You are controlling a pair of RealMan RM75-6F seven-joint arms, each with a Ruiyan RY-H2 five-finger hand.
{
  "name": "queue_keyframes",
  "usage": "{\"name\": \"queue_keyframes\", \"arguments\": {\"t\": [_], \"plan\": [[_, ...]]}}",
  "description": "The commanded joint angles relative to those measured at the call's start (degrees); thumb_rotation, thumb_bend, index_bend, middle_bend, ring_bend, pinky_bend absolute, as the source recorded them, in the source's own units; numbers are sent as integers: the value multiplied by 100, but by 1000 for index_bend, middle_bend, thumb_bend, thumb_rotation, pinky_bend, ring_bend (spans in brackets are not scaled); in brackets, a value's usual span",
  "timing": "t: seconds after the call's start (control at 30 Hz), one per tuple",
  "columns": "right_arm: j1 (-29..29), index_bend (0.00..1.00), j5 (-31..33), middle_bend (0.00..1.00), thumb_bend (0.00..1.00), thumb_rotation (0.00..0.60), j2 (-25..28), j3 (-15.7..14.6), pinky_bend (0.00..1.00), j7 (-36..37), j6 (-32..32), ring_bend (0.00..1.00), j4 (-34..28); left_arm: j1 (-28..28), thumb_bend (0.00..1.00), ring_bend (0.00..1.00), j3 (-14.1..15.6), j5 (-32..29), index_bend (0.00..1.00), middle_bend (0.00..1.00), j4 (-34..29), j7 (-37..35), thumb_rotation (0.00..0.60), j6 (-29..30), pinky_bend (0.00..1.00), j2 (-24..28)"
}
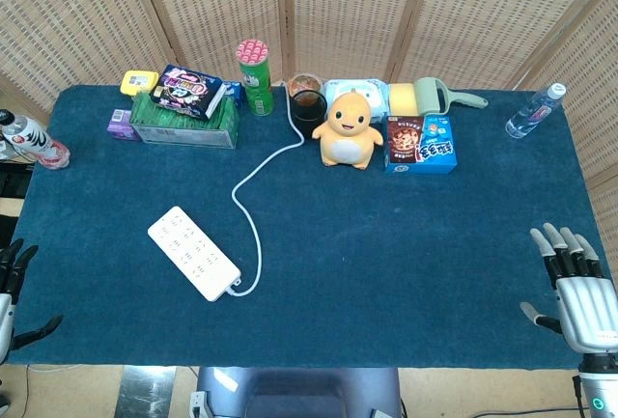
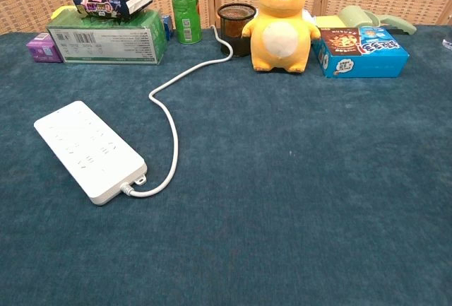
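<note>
1. A white power strip lies flat on the dark blue table, on the left half and well forward of the row of goods at the back. Its long axis runs diagonally, from far-left to near-right.
2. Its white cord leaves the near-right end, loops round, and runs back towards a dark cup beside an orange plush toy.
3. The left hand sits at the left table edge, only partly in the head view. It lies to the left of the power strip and slightly nearer the robot, and it is the closer hand. Its dark fingers are apart and hold nothing.
4. The right hand is held at the right table edge, well apart from the power strip, which lies far to its left. Its fingers point away from the robot, straight and slightly spread, thumb out to the side, touching nothing, well above the cloth.
5. Neither hand shows in the chest view.
</note>
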Motion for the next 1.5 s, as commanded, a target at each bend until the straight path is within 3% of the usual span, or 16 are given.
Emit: {"name": "queue_keyframes", "arguments": {"t": [0.03,0.7,0.73,0.77,0.83,0.9,0.97,1.03,1.33,1.5], "plan": [[2,15,1,0,0,600,2,-1,0,2,-5,0,-4,-2,54,0,-5,-5,0,0,3,13,600,0,0,-6],[5,15,-5,0,0,600,9,-15,0,36,-25,0,-27,-196,55,0,69,280,0,4,154,153,600,-251,0,-249],[2,15,2,0,0,600,13,-13,0,52,-23,0,-26,-230,56,6,62,325,0,28,173,161,600,-268,1,-304],[0,15,9,0,0,600,17,-11,0,69,-20,0,-24,-258,58,54,53,365,0,115,190,161,600,-277,21,-350],[-2,15,24,0,0,600,23,-5,0,94,-18,0,-19,-304,67,284,20,415,0,411,215,154,600,-272,184,-451],[-3,15,37,0,0,600,28,-1,0,107,-22,0,-18,-352,83,659,7,449,0,778,229,144,600,-310,558,-529],[-1,15,44,0,0,600,33,-1,0,122,-30,0,-17,-432,100,868,17,479,0,941,231,127,600,-431,814,-600],[-1,15,45,0,0,600,36,-2,0,129,-34,0,-16,-525,129,983,47,457,0,998,178,119,600,-634,966,-635],[16,15,47,0,0,600,23,-14,0,131,-79,0,-16,-1314,328,1000,116,-7,0,1000,-539,85,600,-2253,1000,-587],[21,15,71,0,0,600,28,-6,0,173,-92,0,-7,-1741,348,1000,130,-517,0,1000,-889,180,600,-3151,1000,-539]]}}
